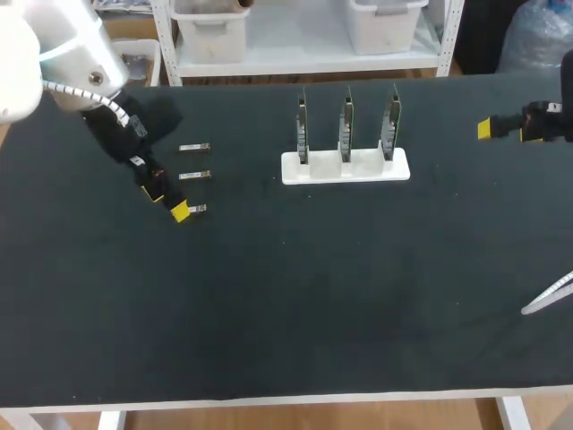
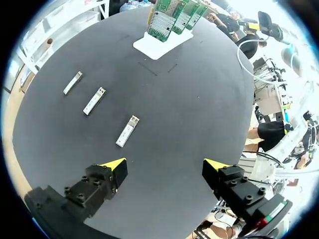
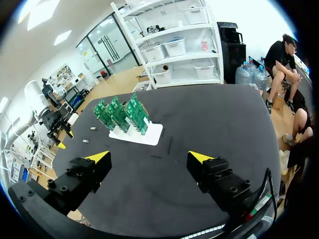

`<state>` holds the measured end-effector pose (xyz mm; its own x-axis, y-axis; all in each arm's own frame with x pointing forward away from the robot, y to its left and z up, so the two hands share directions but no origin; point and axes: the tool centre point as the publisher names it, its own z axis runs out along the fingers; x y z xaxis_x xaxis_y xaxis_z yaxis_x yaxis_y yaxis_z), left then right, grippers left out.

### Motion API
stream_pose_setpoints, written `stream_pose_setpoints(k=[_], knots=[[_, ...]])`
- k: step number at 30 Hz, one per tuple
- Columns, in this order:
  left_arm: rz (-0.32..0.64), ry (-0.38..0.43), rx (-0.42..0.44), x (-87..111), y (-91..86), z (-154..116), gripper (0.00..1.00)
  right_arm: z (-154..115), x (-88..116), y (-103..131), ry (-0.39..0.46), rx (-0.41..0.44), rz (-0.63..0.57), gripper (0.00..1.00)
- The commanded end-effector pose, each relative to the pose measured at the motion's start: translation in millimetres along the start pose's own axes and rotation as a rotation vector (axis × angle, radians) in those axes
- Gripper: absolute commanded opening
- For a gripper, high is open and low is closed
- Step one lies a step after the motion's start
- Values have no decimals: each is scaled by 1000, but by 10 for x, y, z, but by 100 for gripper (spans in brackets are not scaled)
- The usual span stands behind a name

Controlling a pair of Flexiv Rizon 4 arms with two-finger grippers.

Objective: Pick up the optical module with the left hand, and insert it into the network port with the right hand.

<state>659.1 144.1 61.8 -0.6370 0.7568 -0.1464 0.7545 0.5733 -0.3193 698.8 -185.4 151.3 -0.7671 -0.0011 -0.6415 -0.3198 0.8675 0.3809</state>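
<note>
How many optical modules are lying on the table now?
3. They lie in a column left of the white stand: far module, middle module, near module, just ahead of the left gripper. None appears hidden.

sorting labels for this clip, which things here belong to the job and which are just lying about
Job: left gripper, right gripper, both open; module ahead of the left one; cards in stand.
Lying about: two further modules; pale strip on the table, far right, unclear what.
</note>
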Motion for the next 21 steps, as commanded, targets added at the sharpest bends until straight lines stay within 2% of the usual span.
stream_pose_setpoints(k=[1,4,6,7,12,17,21], knots=[[2,4,0,-8,6,-4,100,6,-1,2,0,1,0,100],[-15,-41,-36,-64,96,-34,100,6,-1,2,0,1,0,100],[2,-18,-92,-145,141,-50,100,6,-1,2,0,1,0,100],[38,14,-152,-217,157,-59,100,6,-1,2,0,1,0,100],[135,120,-205,-411,232,-44,100,6,-1,2,0,1,0,100],[210,160,-206,-490,298,39,100,6,-1,2,0,1,0,100],[234,185,-162,-466,352,124,100,6,-1,2,0,1,0,100]])
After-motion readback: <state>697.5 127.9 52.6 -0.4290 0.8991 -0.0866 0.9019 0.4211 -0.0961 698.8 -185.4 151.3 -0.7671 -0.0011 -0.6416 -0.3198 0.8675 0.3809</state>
